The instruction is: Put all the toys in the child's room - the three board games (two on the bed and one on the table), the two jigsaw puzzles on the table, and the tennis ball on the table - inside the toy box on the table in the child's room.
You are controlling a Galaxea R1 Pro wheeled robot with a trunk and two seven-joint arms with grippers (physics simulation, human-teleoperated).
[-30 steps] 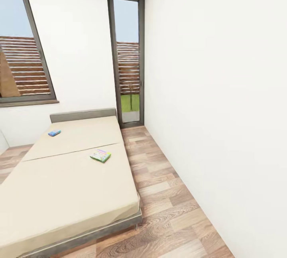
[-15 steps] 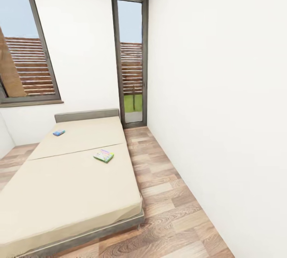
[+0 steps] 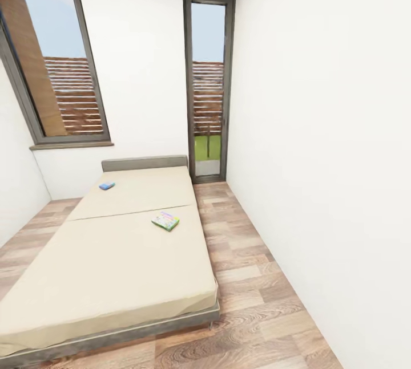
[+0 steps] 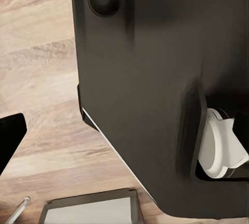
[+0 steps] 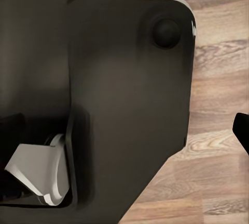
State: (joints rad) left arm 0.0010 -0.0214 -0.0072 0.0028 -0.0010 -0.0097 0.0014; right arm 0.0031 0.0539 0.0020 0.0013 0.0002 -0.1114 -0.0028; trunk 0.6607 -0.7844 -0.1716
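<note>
two board games point(image 3: 165, 221) on the bed point(image 3: 114, 255)

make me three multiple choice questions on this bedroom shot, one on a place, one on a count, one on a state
1. Where does the small blue board game lie?
A. on the bed, near the headboard
B. on the wood floor
C. on the window sill

2. How many board games lie on the bed?
A. one
B. two
C. four

3. How does the green-edged board game lie?
A. propped upright on the headboard
B. hanging over the mattress edge
C. flat on the mattress

Answers:
1. A, it rests on the beige mattress close to the grey headboard.
2. B, only the blue box and the green-edged box show there.
3. C, its cover faces up.
</note>
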